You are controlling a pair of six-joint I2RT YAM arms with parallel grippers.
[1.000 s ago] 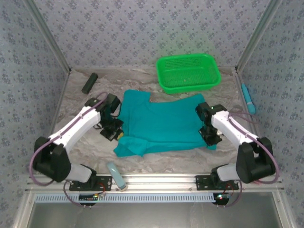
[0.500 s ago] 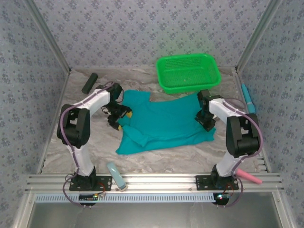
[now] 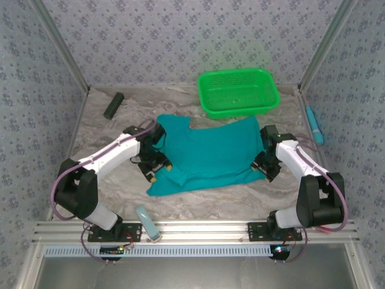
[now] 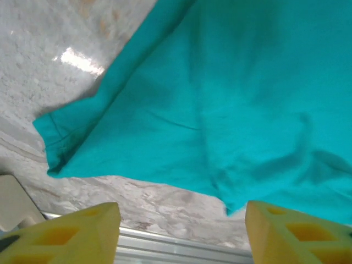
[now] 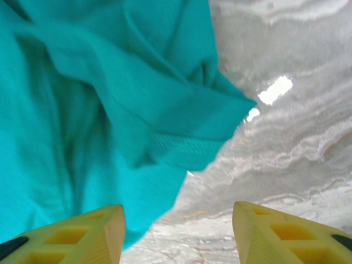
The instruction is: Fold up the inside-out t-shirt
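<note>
Inside-out t-shirt (image 3: 207, 153) lies spread flat on the marbled table (image 3: 120, 129), between the two grippers. The left gripper (image 3: 159, 171) sits at the cloth's left edge, the right gripper (image 3: 266, 167) at its right edge. In the left wrist view the yellow fingers (image 4: 71, 234) stand spread with nothing between them. The teal cloth lies ahead of both tips, and a corner of it dips toward the gap. In the right wrist view the fingers (image 5: 291, 234) are likewise apart and empty. Bunched folds lie ahead of the finger on that view's left, bare table ahead of the other.
</note>
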